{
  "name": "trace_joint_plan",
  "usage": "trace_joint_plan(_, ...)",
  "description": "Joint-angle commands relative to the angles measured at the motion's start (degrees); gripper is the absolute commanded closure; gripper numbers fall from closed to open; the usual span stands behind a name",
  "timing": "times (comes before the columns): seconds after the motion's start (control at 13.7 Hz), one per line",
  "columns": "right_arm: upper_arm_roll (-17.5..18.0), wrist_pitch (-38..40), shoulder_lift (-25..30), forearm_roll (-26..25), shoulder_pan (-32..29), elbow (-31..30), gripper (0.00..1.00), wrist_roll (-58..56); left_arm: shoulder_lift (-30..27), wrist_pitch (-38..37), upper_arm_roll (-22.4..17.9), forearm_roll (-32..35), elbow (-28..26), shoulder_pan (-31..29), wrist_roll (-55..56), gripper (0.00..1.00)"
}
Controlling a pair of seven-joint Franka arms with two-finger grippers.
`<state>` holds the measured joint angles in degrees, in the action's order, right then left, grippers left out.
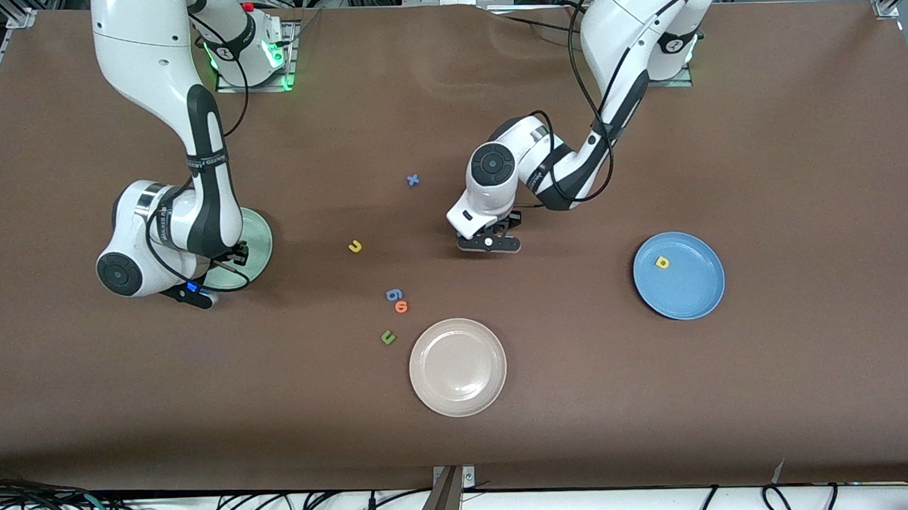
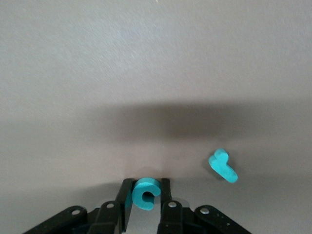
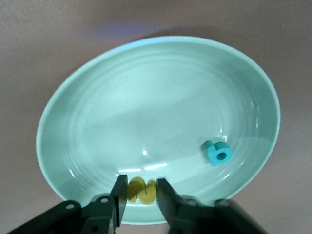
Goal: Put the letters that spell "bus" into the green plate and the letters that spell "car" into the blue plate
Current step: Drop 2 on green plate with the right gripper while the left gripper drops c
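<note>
The left gripper (image 2: 146,204), low over the middle of the worktop (image 1: 731,396), is pinching the teal "c" (image 2: 145,193) between its fingers, a hold fit for carrying it to the blue plate (image 1: 679,275), where the yellow "a" (image 1: 661,262) already lies. The thin teal "r" (image 2: 224,165) waits just beside on the bare surface. At the right arm's end, the right gripper (image 3: 139,197) hangs over the green plate (image 3: 161,97), its fingers barely parted around the yellow "s" (image 3: 141,190), seemingly to let it go beside the teal "b" (image 3: 217,153). The yellow "u" (image 1: 355,246) remains out on the worktop, near the unwanted letters and cream plate (image 1: 458,366).
</note>
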<state>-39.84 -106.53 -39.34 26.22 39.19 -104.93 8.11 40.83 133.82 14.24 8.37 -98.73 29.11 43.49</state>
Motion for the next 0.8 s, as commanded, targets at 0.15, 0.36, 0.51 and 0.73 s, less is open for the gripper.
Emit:
trace_joint_plan(0.15, -0.15, -0.87, 1.29, 0.23, 0.45, -1.07, 0.17, -1.07, -1.45, -9.96, 0.44, 1.31, 5.38, -6.59, -3.21, 0.99)
trace_joint_plan(0.36, 0.20, 0.01, 4.00, 0.23, 0.80, -0.37, 0.09, 0.41, -3.73, -14.63, 0.61, 0.95, 5.75, -12.91, -12.43, 0.99)
trace_joint_plan(0.51, 0.37, -0.34, 5.33, 0.23, 3.51, 0.60, 0.09, 3.92, -4.52, -16.22, 0.61, 1.04, 5.57, -17.04, -19.37, 0.99)
trace_joint_plan(0.73, 0.38, -2.97, 6.12, 1.45, 8.34, 2.26, 0.09, 4.63, -5.14, -16.48, 0.53, 1.13, 4.69, -22.59, -30.18, 0.98)
